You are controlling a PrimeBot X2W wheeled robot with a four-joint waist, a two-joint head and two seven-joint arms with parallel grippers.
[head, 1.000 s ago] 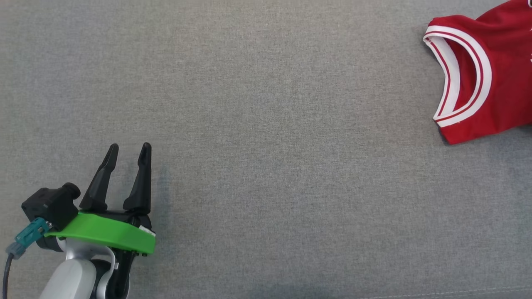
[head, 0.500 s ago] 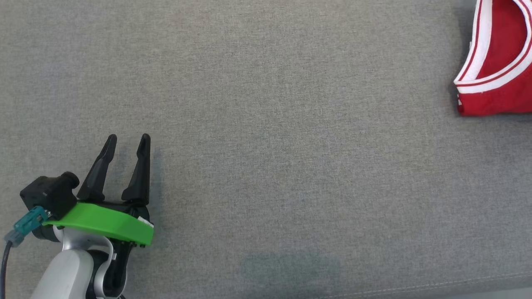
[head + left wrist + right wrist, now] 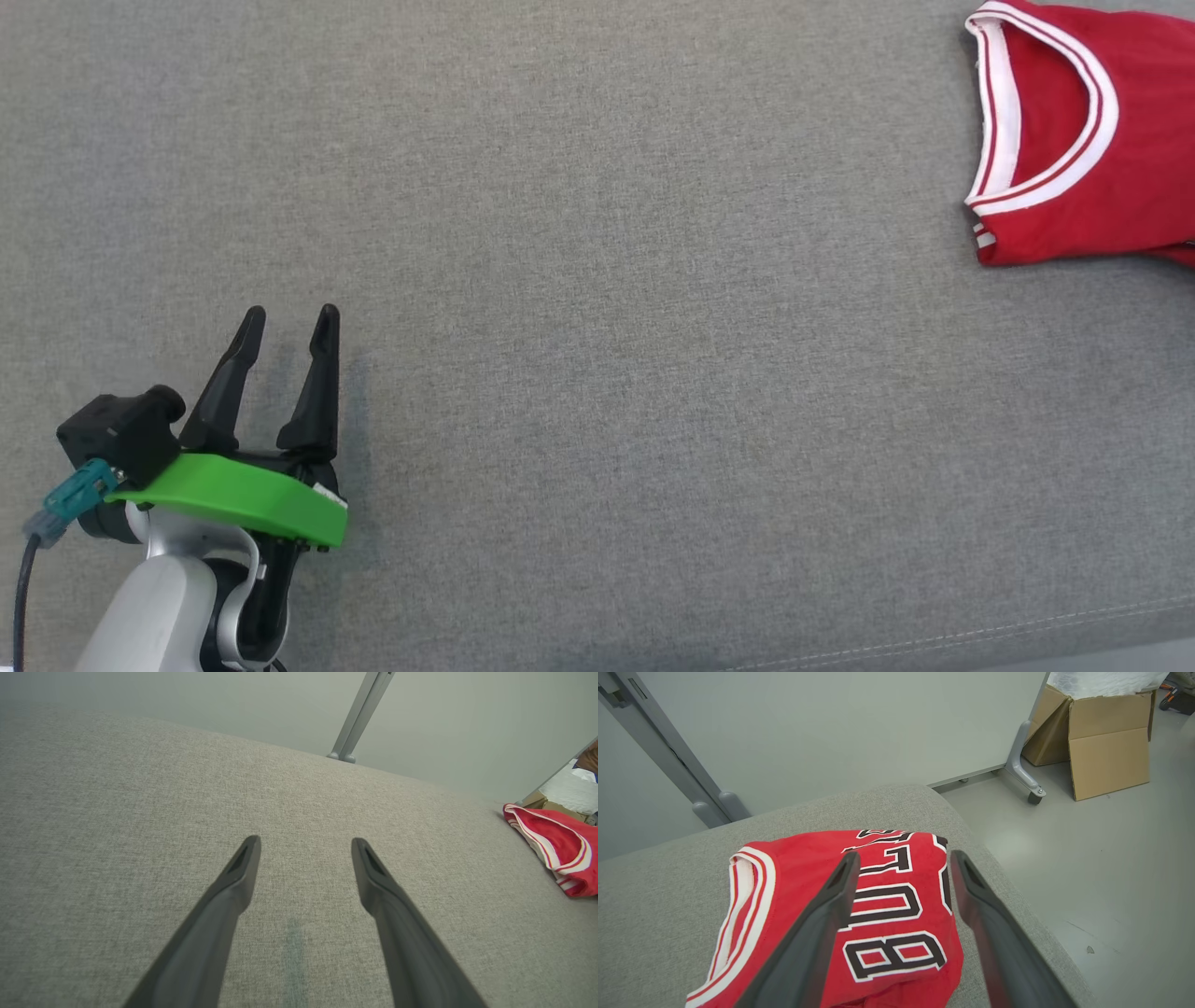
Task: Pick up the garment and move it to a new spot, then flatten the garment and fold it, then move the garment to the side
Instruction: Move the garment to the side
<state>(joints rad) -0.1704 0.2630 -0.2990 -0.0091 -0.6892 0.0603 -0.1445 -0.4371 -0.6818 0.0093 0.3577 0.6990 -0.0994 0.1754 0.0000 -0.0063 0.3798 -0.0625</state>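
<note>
**A:** Where's the shirt?
**B:** Upper right of my head view, the shirt (image 3: 1074, 224) looks folded on the grey cushion (image 3: 597, 280), by its edge.
**A:** Grippers?
**B:** Left gripper (image 3: 290, 313) and right gripper (image 3: 904, 855) both spread, gripping nothing. I'd lift the right straight up, not snagging the fold.
**A:** The cardboard box (image 3: 1106, 742)?
**B:** White wrapping (image 3: 1101, 681) inside.

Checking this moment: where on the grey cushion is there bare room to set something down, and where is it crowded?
Free: the broad stretch of grey cushion between the left gripper, near left, and the red jersey, far right. Crowded: the cushion's right end, where the jersey lies by the edge with the right gripper open over it.
</note>
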